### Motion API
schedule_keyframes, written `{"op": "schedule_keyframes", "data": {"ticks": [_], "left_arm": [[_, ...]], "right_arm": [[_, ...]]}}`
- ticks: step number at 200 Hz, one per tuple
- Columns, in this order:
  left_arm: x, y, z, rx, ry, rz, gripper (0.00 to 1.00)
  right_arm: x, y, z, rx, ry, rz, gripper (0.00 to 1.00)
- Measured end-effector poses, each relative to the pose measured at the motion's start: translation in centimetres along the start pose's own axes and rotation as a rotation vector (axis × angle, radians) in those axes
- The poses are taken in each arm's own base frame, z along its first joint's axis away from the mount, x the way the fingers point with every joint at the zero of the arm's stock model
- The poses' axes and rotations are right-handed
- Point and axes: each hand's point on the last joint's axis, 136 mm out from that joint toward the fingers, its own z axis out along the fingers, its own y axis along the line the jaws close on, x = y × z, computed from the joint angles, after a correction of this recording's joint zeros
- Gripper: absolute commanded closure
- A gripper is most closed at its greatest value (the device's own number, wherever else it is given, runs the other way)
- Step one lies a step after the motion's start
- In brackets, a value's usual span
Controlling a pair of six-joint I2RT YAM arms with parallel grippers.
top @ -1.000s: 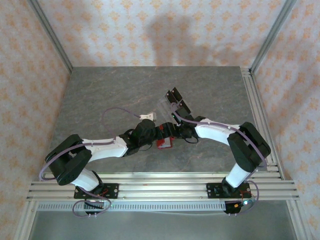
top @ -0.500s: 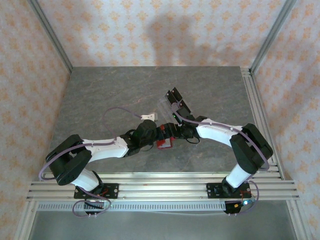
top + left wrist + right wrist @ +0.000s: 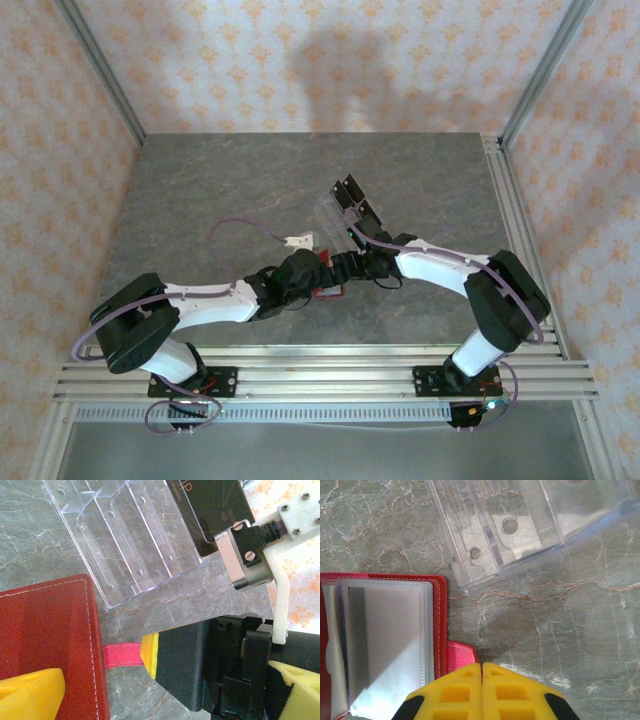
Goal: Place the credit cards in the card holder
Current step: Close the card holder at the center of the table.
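The small red folding card holder [image 3: 440,620] lies open on the grey marbled worktop [image 3: 570,630], at six o'clock from the clear plastic tray [image 3: 520,525]. The right fingers [image 3: 455,692] are pressed together on its red snap tab [image 3: 122,655]. The left fingers [image 3: 30,695] are spread wide over the cover. Pinning the tab flat should leave the pockets exposed.
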Motion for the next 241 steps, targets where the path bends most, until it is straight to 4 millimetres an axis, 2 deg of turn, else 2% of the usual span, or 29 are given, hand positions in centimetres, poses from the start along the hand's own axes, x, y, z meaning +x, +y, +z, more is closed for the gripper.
{"op": "schedule_keyframes", "data": {"ticks": [42, 82, 131, 158, 179, 206, 241], "left_arm": [[0.4, 0.3, -0.8, -0.015, -0.002, 0.009, 0.0], [0.1, 0.4, -2.4, -0.05, -0.003, 0.061, 0.0], [-3.7, 2.3, -6.4, -0.214, -0.104, 0.118, 0.0], [-5.3, 5.6, -7.5, -0.343, -0.111, 0.123, 0.0], [-4.6, 7.7, -7.6, -0.414, -0.063, 0.153, 0.0], [-2.4, 9.2, -7.0, -0.431, 0.024, 0.178, 0.0], [-0.4, 10.2, -6.5, -0.428, 0.096, 0.176, 0.0]], "right_arm": [[0.4, 0.1, 0.1, -0.012, 0.016, -0.002, 1.0], [-0.2, 0.5, 0.0, -0.032, -0.008, -0.003, 1.0], [-0.7, 0.2, -0.1, -0.033, -0.024, 0.011, 1.0], [-0.7, 0.1, -0.1, -0.033, -0.023, 0.012, 1.0], [-0.7, 0.2, -0.1, -0.033, -0.023, 0.011, 1.0], [-0.7, 0.2, -0.1, -0.034, -0.022, 0.011, 1.0], [-0.7, 0.2, -0.1, -0.037, -0.02, 0.011, 1.0]]}}
